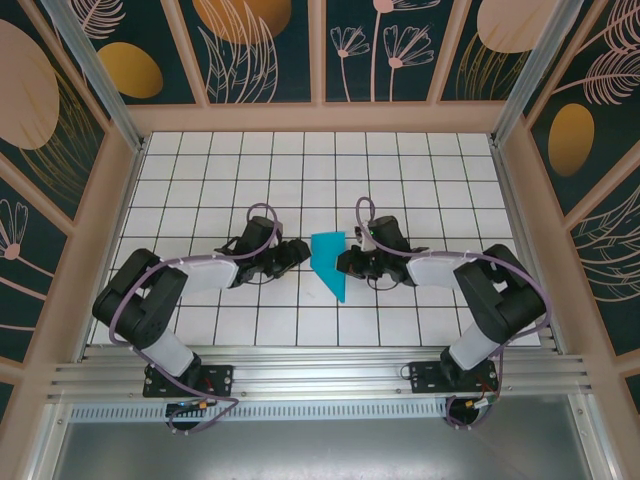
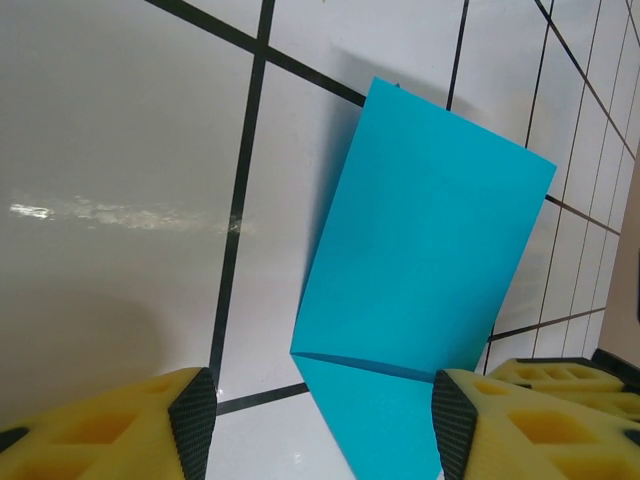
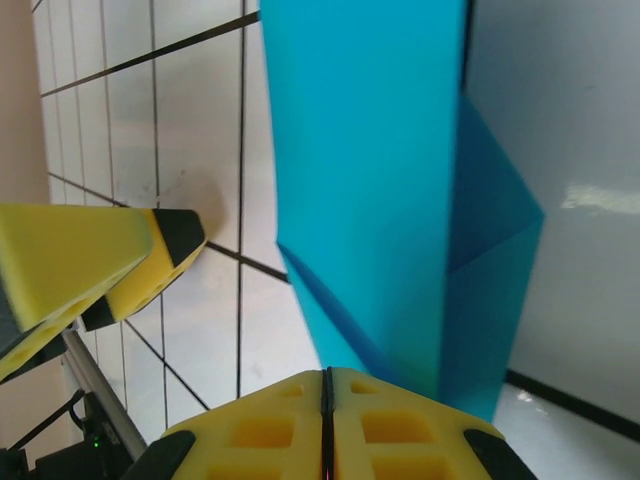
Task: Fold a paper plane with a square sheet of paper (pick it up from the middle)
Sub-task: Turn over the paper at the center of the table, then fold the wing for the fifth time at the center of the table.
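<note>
Square sheet of paper (image 1: 330,262), partly folded, lying mid counter (image 1: 400,160) between both claws. Right claw (image 3: 325,400) pressed shut at its edge, holding nothing visible; left claw (image 2: 325,430) half open, empty. Press slowly along the crease, steadying the opposite edge.

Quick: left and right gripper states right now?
Left gripper: open, nothing held.
Right gripper: closed next to the teal paper; whether it pinches it cannot be told.
</note>
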You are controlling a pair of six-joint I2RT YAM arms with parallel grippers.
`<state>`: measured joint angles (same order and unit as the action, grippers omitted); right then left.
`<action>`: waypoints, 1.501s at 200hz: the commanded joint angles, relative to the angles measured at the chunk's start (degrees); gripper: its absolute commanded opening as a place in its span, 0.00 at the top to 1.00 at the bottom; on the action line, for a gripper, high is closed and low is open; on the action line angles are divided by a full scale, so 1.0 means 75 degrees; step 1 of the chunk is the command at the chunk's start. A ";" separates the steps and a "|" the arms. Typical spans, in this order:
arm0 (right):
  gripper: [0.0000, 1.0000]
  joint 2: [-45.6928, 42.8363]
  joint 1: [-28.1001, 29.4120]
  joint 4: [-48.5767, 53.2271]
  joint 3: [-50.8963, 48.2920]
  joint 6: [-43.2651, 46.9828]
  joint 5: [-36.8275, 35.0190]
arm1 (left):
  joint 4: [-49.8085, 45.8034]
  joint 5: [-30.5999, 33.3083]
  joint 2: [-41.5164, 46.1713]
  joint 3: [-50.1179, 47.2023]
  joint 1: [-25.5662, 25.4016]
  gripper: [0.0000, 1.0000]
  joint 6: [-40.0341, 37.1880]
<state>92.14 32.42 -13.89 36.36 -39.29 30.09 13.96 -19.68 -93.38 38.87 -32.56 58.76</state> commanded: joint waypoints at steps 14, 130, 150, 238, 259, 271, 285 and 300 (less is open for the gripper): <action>0.89 0.0266 -0.0102 -0.0407 -0.0299 0.0234 0.0161 | 0.0202 -0.0256 -0.0204 0.0313 0.0006 0.38 -0.0034; 0.88 0.0573 -0.0667 -0.1394 -0.1109 0.0170 0.0572 | 0.0366 -0.0606 -0.0937 0.0890 -0.0251 0.40 0.0276; 0.88 0.0601 -0.0675 -0.1428 -0.1144 0.0164 0.0571 | 0.0377 -0.0609 -0.1092 0.1003 -0.0349 0.43 0.0332; 0.88 0.0687 -0.0708 -0.1581 -0.1290 0.0141 0.0587 | 0.0876 -0.0943 -0.1539 0.1223 -0.0505 0.46 0.0582; 0.87 0.0676 -0.0734 -0.1611 -0.1320 0.0129 0.0594 | 0.1114 -0.1089 -0.1623 0.1227 -0.0503 0.49 0.0670; 0.87 0.0670 -0.0737 -0.1617 -0.1321 0.0141 0.0594 | 0.1206 -0.1105 -0.1646 0.1228 -0.0507 0.49 0.0698; 0.87 0.0676 -0.0748 -0.1611 -0.1321 0.0170 0.0572 | 0.1289 -0.1145 -0.1663 0.1251 -0.0510 0.52 0.0699; 0.86 0.0695 -0.0766 -0.1617 -0.1309 0.0182 0.0588 | 0.1381 -0.1173 -0.1720 0.1254 -0.0508 0.59 0.0683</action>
<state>95.66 27.73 -27.73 27.97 -38.35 36.14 21.04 -26.96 -105.19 46.96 -36.10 63.37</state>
